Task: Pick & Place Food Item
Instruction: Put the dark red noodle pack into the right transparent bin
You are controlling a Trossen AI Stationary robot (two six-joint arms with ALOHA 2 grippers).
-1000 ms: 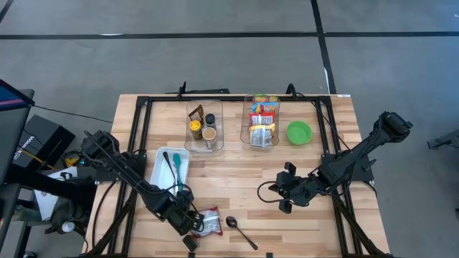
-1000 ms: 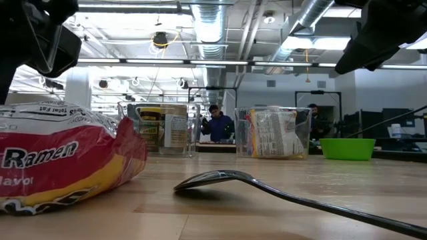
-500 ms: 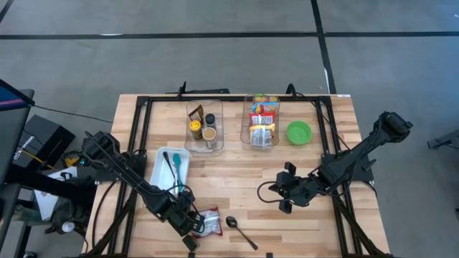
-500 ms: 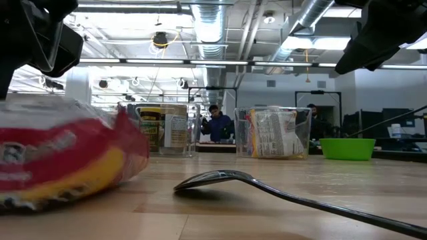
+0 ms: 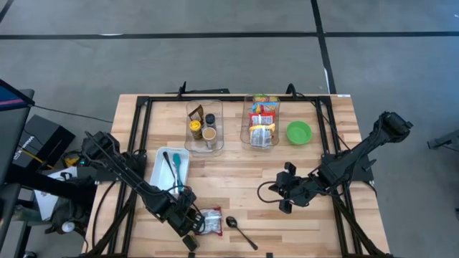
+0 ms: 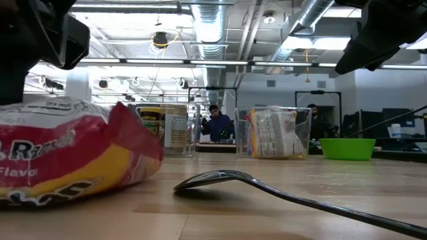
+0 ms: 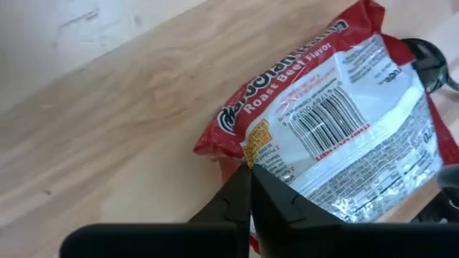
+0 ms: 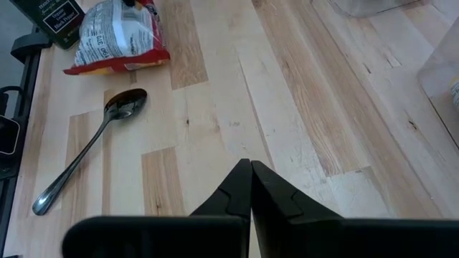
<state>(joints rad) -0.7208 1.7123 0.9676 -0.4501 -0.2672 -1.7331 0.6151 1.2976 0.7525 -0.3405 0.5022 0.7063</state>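
Observation:
A red ramen packet lies near the table's near edge, its white barcode side up in the left wrist view. It fills the left of the low view and also shows in the right wrist view. My left gripper is at the packet's left edge, shut on it. My right gripper is shut and empty, over bare wood right of the table's middle. My left gripper pinches the packet's red left edge between its two fingertips. The fingers come from the table's left, slanting down. The packet's underside rests on the table, and its upper corner stands raised.
A metal spoon lies just right of the packet. A white tray holding a utensil sits behind my left gripper. At the far side stand a clear bin of jars, a clear bin of food packets and a green bowl.
The packet has shifted in my left gripper's hold. In the low view its right end has moved toward the spoon and risen a little, while its underside has stayed on the table.

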